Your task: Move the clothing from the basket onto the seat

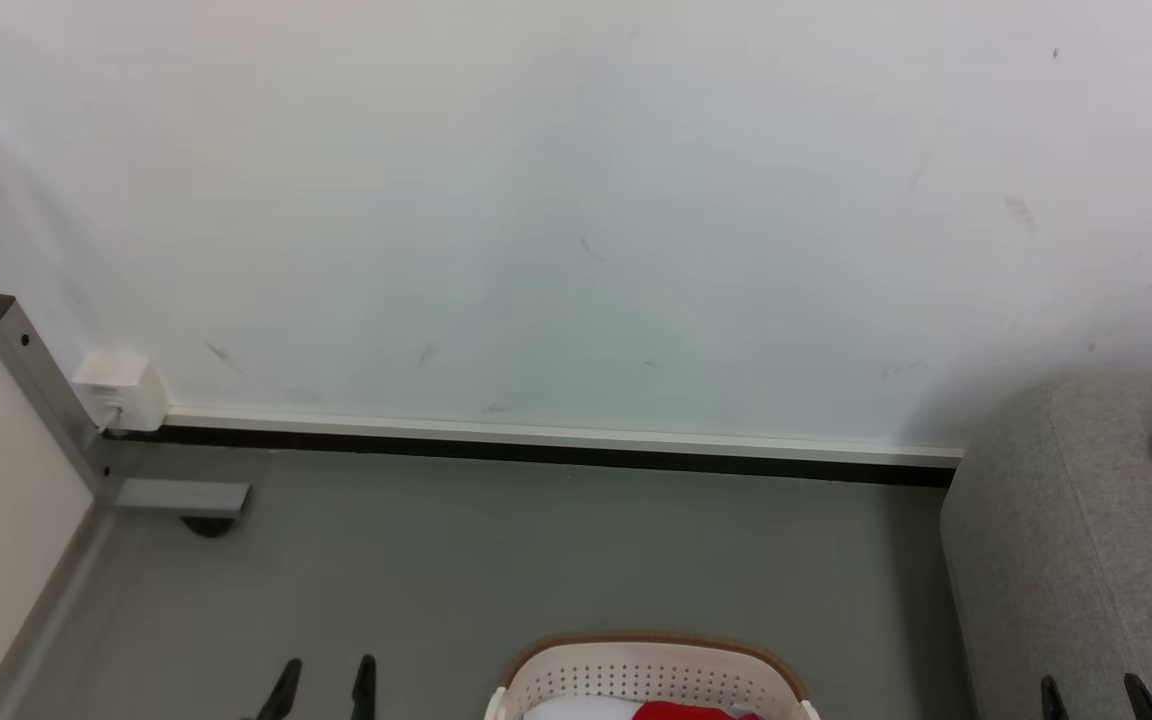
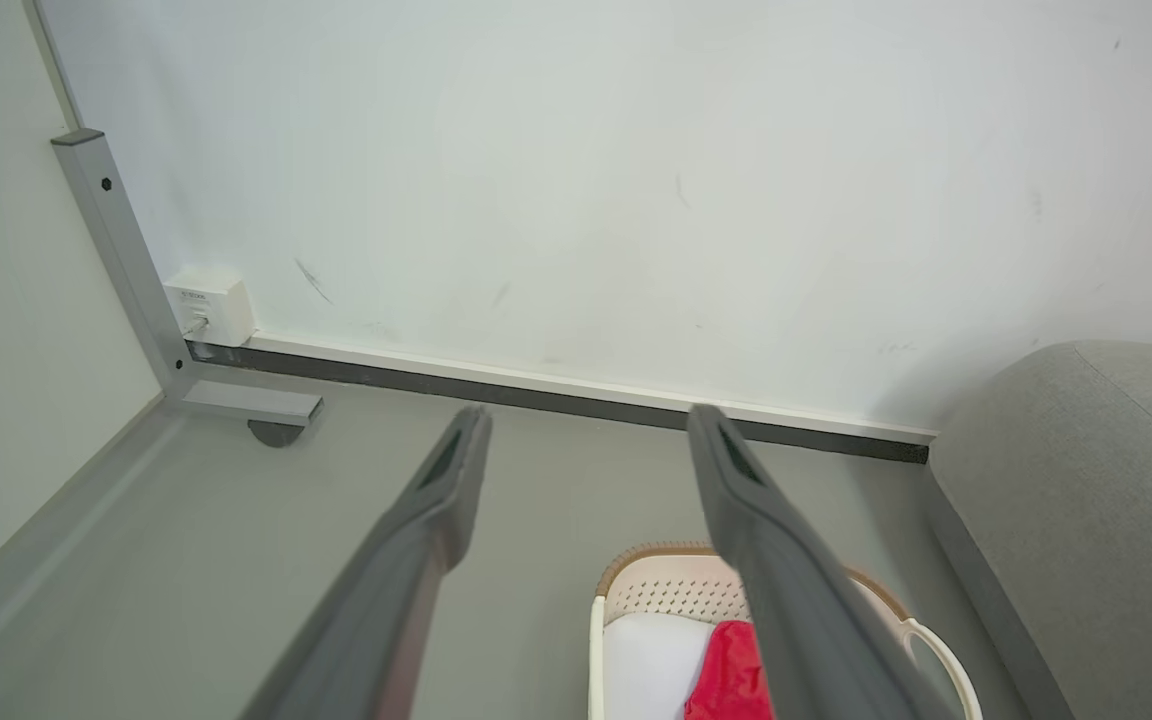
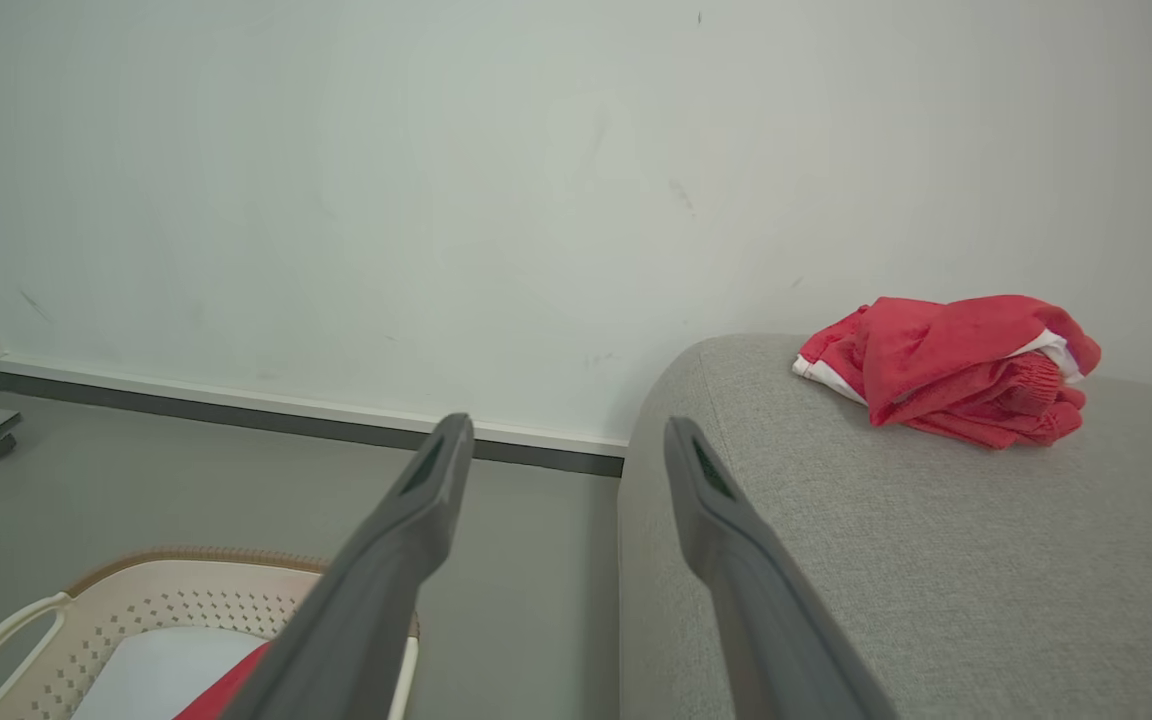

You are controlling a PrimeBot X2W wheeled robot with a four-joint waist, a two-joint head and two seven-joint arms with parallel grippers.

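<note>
left wrist view: clothing (image 2: 719,678) in basket (image 2: 671,592); wall box (image 2: 208,306) txt illegible.

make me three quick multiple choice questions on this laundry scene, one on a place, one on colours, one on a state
1. Where does the basket stand?
A. on the floor beside the seat
B. on top of the seat
C. on a table

2. What colours is the clothing in the basket?
A. blue and green
B. black only
C. red and white

3. How are the left claw and right claw?
A. both shut on clothing
B. both open, holding nothing
C. left shut, right open

Answers:
1 A, the basket sits on the grey floor next to the seat.
2 C, a red piece lies against a white piece.
3 B, each claw's fingers are spread with nothing between them.
</note>
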